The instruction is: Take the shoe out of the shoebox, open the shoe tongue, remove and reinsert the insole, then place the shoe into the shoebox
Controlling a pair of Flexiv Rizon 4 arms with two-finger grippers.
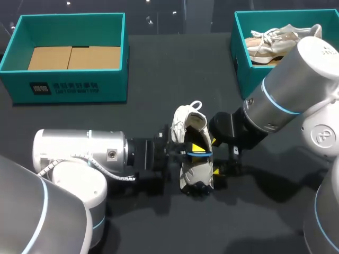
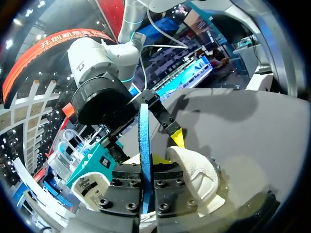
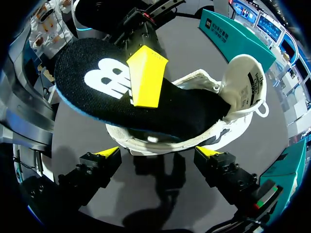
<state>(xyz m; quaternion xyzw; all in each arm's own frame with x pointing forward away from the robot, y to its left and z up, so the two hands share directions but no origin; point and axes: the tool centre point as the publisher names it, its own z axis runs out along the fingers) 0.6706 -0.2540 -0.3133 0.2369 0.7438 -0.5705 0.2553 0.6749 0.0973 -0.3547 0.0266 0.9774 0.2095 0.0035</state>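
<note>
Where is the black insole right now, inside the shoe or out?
Partly out: one end of the insole sits inside the white shoe, the rest sticks out, clamped in the left gripper.

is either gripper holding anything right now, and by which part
The left gripper pinches the insole by the end sticking out of the shoe, one finger on each face. The right gripper is open, holding nothing.

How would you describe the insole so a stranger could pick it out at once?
In the middle of the black table, outside both teal boxes, lies a white shoe. Coming out of its opening, pinched by the left gripper, is the insole: flat and black, blue-edged, with a white logo, unlike the pale shoe around it.
</note>
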